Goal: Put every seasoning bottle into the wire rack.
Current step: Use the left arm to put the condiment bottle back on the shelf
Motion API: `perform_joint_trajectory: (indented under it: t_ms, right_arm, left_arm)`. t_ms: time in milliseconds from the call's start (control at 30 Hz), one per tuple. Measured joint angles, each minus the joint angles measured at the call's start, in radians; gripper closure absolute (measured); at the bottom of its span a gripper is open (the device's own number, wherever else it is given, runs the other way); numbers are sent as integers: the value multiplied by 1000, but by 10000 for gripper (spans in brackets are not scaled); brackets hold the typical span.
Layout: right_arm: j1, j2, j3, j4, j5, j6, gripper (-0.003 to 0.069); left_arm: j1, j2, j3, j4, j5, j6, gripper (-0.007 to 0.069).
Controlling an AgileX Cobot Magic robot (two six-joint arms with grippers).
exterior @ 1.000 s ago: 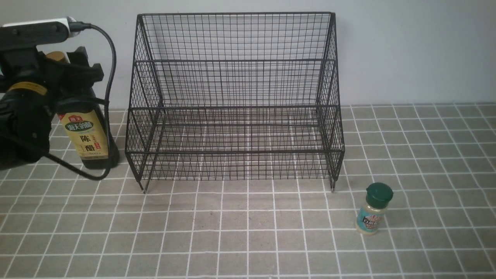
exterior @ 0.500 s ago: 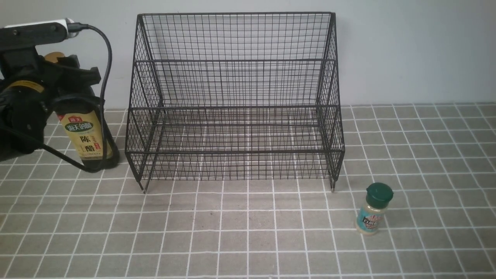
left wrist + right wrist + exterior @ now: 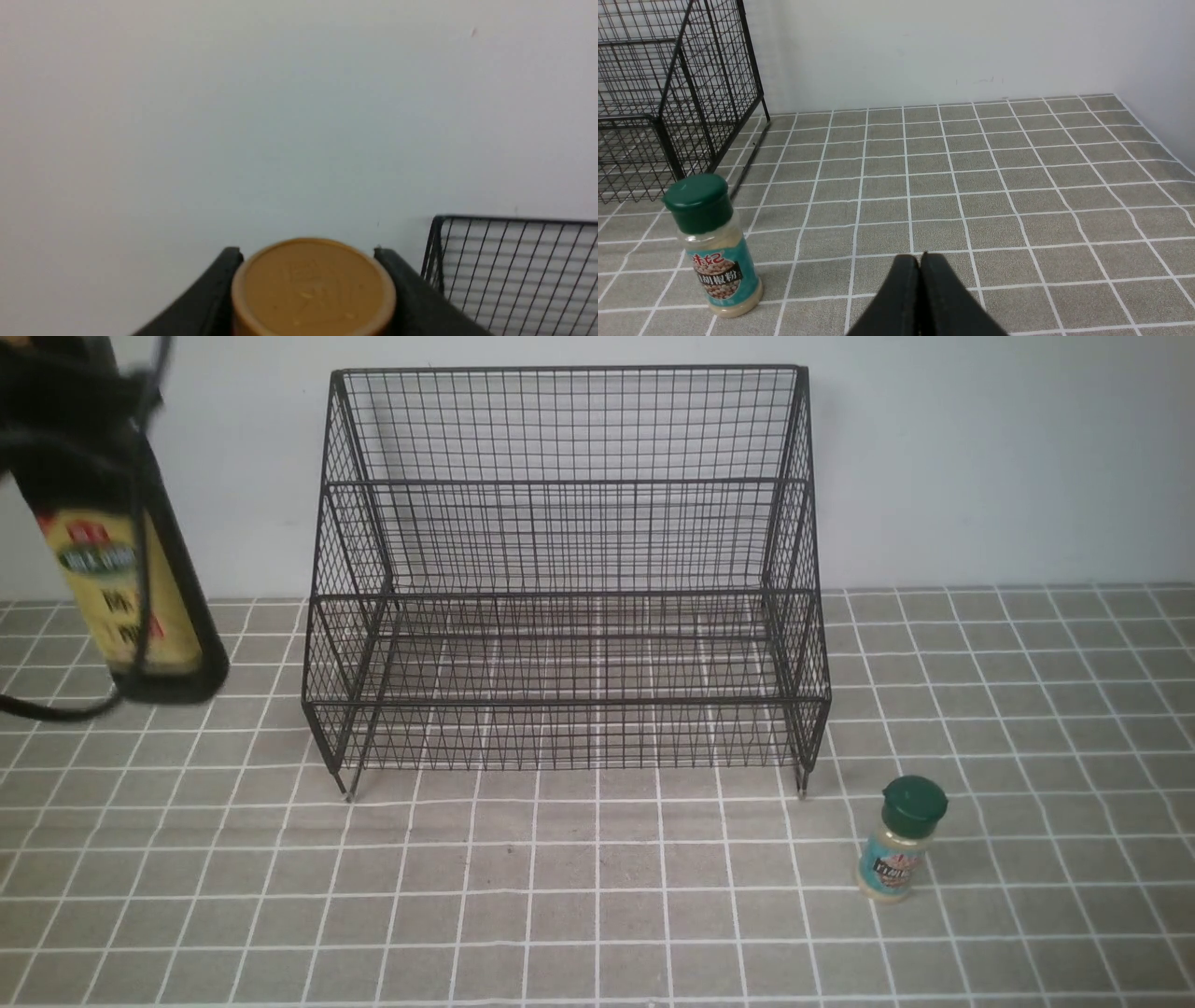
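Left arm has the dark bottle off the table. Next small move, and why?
Probably swing it toward the robot's right, over the front rail of the wire rack. The left gripper is clamped just below the gold cap of the tall dark bottle, which hangs slightly tilted, apparently clear of the tiles, left of the rack.

We find the wire rack (image 3: pixel 565 483) standing on the tiled surface (image 3: pixel 597 896), backed against the wall (image 3: pixel 980 457). The tall bottle (image 3: pixel 121 588) hangs in the left gripper left of it, apart. The small shaker (image 3: pixel 898 840) stands on the surface, before and right of the rack's right front corner.
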Motion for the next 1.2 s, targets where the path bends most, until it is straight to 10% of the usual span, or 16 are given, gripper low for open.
perform_joint_trajectory:
  t_ms: [600,1200]
  right_arm:
    - [0,0,0,0,0,0,673]
    - [0,0,0,0,0,0,673]
  left_arm:
    - [-252,104,-246,-37,13,-1,316]
    - [-264,402,-351,-109,187,52,316]
